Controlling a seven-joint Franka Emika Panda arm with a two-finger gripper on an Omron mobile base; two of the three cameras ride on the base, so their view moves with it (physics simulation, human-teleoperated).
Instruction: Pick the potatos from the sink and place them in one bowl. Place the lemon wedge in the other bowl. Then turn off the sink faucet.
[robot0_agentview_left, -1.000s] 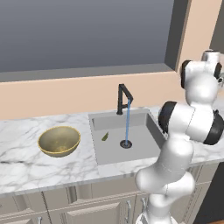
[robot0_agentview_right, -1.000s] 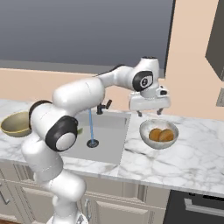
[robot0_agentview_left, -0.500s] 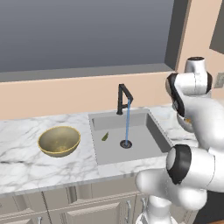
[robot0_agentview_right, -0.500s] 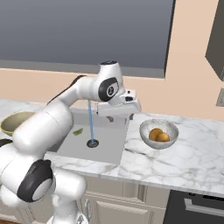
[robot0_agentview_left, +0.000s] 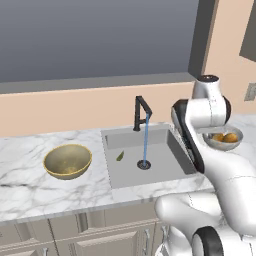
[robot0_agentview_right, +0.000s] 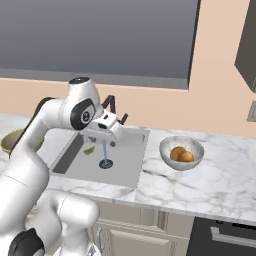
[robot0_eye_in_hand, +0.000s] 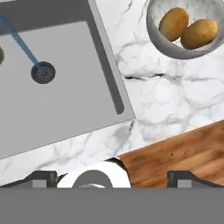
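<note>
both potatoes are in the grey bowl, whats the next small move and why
Probably swing the open gripper down toward the lemon wedge, which lies in the sink left of the drain. The potatoes sit in the grey bowl; the gold bowl holds nothing.

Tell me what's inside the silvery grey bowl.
The silvery bowl holds both potatoes, lying side by side and touching. The bowl floor beneath them is covered, so nothing more can be told.

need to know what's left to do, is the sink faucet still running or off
On. A thin blue stream falls from the sink faucet spout to the drain in the sink; the hand view shows the same stream meeting the drain.
</note>
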